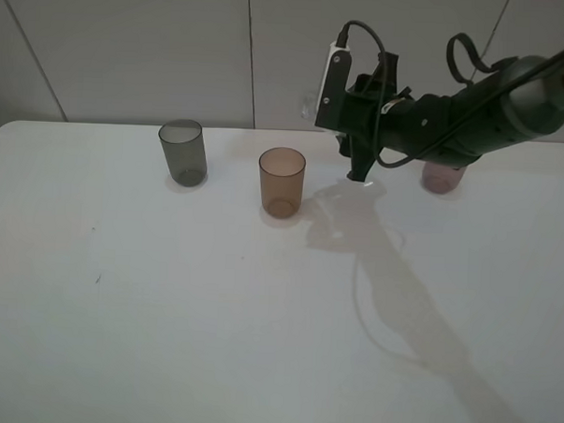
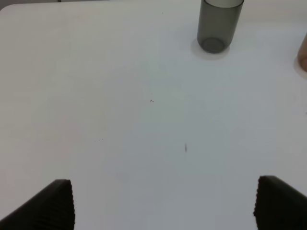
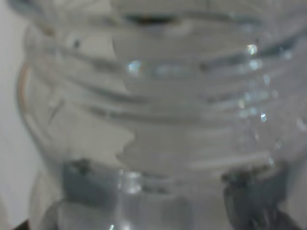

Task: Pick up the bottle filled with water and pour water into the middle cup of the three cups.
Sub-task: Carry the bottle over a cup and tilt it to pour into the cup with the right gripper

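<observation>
A clear colourless plastic bottle (image 3: 163, 120) fills nearly the whole frame, so close to the lens that it is out of focus. The ridges of its ribbed body run across the picture in stacked bands, with small bright glints on them. Beyond the ridges, two blurred dark grey patches (image 3: 81, 182) show through the plastic, one on each side; what they are cannot be told. A pale strip of background (image 3: 9, 143) shows along one edge, with a thin orange-brown curved line (image 3: 21, 96) at the bottle's outline.
</observation>
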You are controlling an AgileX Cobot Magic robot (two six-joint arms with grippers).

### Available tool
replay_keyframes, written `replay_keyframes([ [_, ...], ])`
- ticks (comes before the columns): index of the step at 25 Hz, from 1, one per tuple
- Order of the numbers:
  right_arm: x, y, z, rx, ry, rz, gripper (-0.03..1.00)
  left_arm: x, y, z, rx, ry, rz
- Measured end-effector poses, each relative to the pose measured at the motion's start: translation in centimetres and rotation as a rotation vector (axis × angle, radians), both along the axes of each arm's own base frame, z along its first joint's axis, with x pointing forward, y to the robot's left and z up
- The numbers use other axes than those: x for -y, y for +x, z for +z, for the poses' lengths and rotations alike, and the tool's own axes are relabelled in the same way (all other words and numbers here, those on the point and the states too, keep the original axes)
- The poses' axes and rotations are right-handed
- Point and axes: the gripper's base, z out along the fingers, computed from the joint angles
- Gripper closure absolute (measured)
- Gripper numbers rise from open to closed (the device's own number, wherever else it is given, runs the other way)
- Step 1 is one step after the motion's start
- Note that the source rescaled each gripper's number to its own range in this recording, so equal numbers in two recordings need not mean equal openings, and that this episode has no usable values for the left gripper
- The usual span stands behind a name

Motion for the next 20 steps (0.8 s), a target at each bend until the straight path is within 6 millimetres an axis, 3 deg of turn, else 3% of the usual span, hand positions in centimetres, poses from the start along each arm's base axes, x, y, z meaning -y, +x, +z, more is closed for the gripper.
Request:
replay_keyframes([
  [15,-1.0,-0.3,0.2,0.062,-0.122,0.090,0.96,0.0,0.0,0.0,0.000,0.000,0.000],
  [20,-1.6,-0.5,-0.6,0.064,-0.157,0.119,0.96,0.0,0.0,0.0,0.000,0.000,0.000],
])
